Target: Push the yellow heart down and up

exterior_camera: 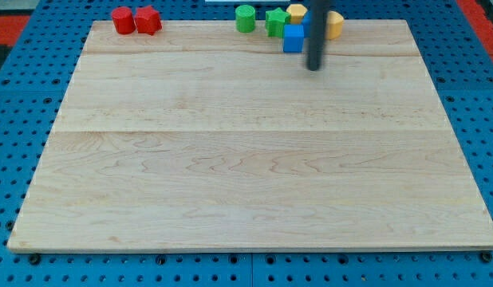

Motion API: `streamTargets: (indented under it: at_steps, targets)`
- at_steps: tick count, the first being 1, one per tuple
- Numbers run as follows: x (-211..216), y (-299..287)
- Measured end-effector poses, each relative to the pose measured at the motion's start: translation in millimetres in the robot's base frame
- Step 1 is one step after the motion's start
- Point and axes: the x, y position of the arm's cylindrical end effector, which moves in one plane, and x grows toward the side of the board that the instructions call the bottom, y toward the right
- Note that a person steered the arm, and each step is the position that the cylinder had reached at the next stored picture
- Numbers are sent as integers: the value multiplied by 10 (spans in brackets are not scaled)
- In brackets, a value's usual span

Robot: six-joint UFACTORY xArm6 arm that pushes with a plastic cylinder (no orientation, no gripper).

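Yellow heart (pixel 334 25): lay far right, partly hidden behind rod.
Tip (pixel 313 68): no gripper, held nothing — sat near blue cube (pixel 293 38).
Advice: approach from far side — avoid green blocks (pixel 262 19).

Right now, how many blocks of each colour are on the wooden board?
Red: 2, a round one and a blocky one, at the view's top left.
Green: 2, a cylinder and a star-like one.
Blue: 2, a cube showing clearly, just left of my tip, and one partly hidden behind the rod.
Yellow: 2, one behind the green, one right of the rod.
Total: 8
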Motion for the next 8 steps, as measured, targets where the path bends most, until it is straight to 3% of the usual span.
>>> streamTargets:
  at_steps: [1, 2, 5, 8]
  targets:
    - [-501, 1037]
    - [-1241, 1095]
    - [-1249, 90]
    - [-1132, -507]
